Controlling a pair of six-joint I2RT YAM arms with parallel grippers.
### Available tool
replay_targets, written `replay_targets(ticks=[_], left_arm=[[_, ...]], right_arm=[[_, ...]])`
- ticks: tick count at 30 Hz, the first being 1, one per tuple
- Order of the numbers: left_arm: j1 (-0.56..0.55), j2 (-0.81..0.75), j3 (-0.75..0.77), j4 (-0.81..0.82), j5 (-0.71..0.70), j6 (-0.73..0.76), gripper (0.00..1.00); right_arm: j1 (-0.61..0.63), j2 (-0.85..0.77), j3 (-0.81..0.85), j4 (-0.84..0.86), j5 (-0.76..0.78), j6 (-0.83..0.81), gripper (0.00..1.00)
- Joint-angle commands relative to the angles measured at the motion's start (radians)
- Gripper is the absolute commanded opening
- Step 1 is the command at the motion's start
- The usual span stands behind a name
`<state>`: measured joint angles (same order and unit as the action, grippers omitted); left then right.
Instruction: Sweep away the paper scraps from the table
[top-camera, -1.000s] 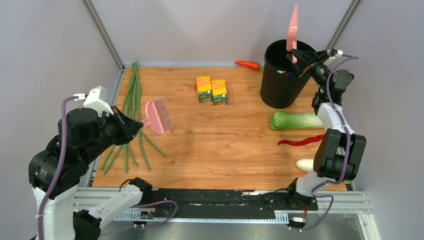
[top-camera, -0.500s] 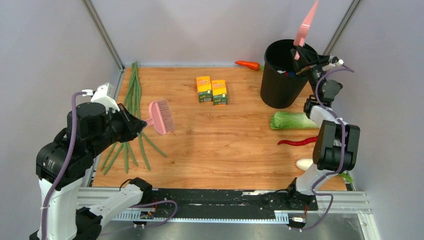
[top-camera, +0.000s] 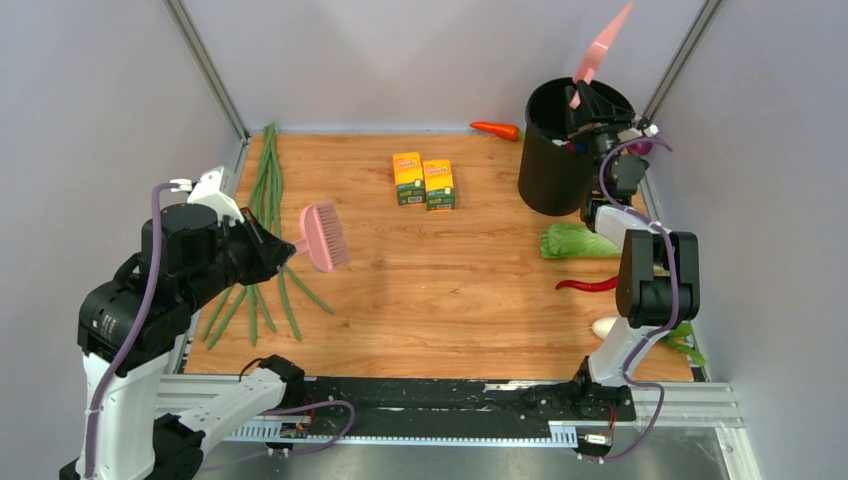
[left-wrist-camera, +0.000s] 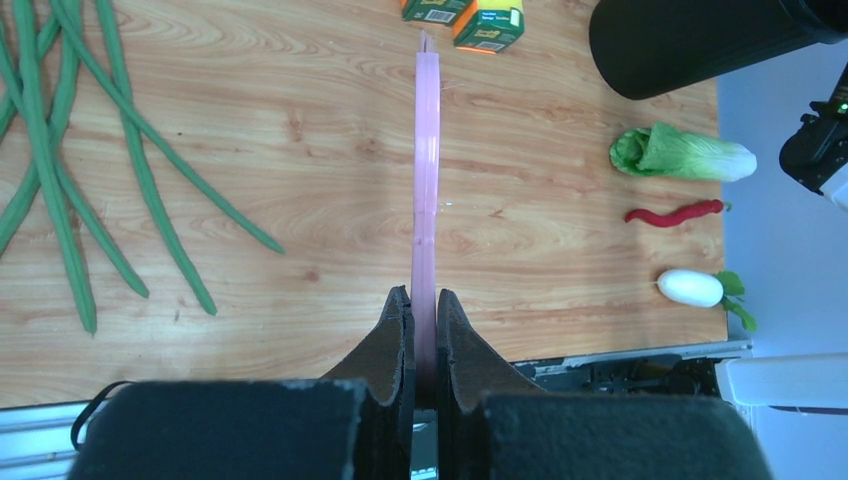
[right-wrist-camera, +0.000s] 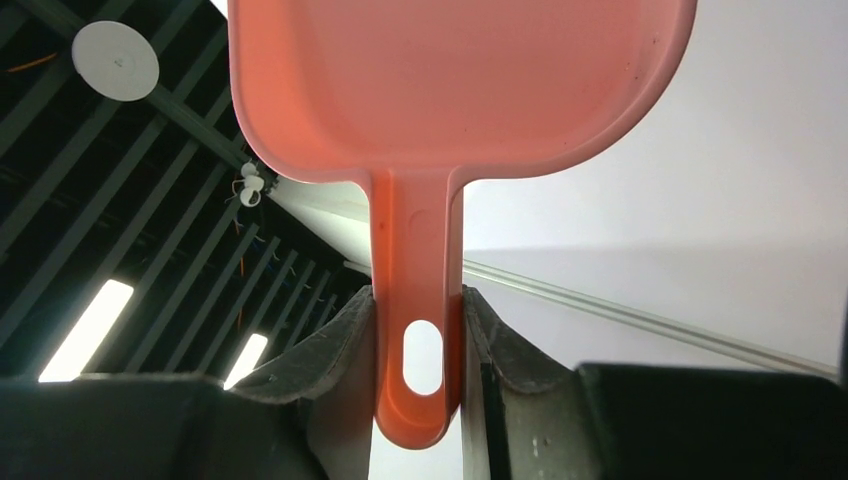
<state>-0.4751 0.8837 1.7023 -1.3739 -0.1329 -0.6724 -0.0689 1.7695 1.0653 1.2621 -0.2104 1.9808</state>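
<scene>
Yellow boxes (top-camera: 424, 181), beans (top-camera: 262, 190), cabbage (top-camera: 570, 240), chilli (top-camera: 590, 285) and bin (top-camera: 555, 170) crowd the table (top-camera: 430, 290).

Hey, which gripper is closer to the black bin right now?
Right. The right gripper sits just over the black bin at its rim, holding the pink dustpan upward. The left gripper is far across the table near the green beans, holding the pink brush.

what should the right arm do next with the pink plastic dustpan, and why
Probably swing the pink plastic dustpan away from the tall black bin and lower it toward the wooden table: the right gripper holds its handle, the pan tilts upward above the bin and looks empty.
</scene>
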Motion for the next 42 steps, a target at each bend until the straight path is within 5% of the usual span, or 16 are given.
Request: replay_targets(ticks=[1, 14, 18, 21, 24, 32, 36, 42], left_arm=[[0.001, 0.001, 0.01, -0.031, -0.007, 0.017, 0.0], [0.001, 0.008, -0.003, -0.028, -0.027, 0.043, 0.0], [0.001, 0.009, -0.02, -0.014, -0.025, 0.046, 0.0], [0.003, 0.009, -0.033, -0.004, -0.028, 0.05, 0.0], [0.001, 0.011, -0.046, 0.003, -0.034, 0.057, 0.0], [0.003, 0.024, -0.107, 0.068, -0.037, 0.065, 0.0], [0.001, 0.04, -0.148, 0.108, -0.082, 0.039, 0.0], [0.001, -0.051, -0.358, 0.31, -0.114, -0.058, 0.0]], right_arm=[[0.018, 0.03, 0.067, 0.456, -0.033, 0.604, 0.0], [0.021, -0.089, 0.096, 0.141, -0.49, 0.407, 0.0], [0.021, -0.211, 0.119, -0.258, -0.647, 0.137, 0.0], [0.021, -0.294, 0.227, -0.817, -0.71, -0.225, 0.0], [0.029, -0.358, 0.338, -1.185, -0.663, -0.561, 0.0], [0.102, -0.49, 0.32, -1.478, -0.548, -0.801, 0.0], [0.21, -0.531, 0.393, -1.8, -0.301, -1.016, 0.0], [0.398, -0.608, 0.288, -1.995, 0.049, -1.09, 0.0]])
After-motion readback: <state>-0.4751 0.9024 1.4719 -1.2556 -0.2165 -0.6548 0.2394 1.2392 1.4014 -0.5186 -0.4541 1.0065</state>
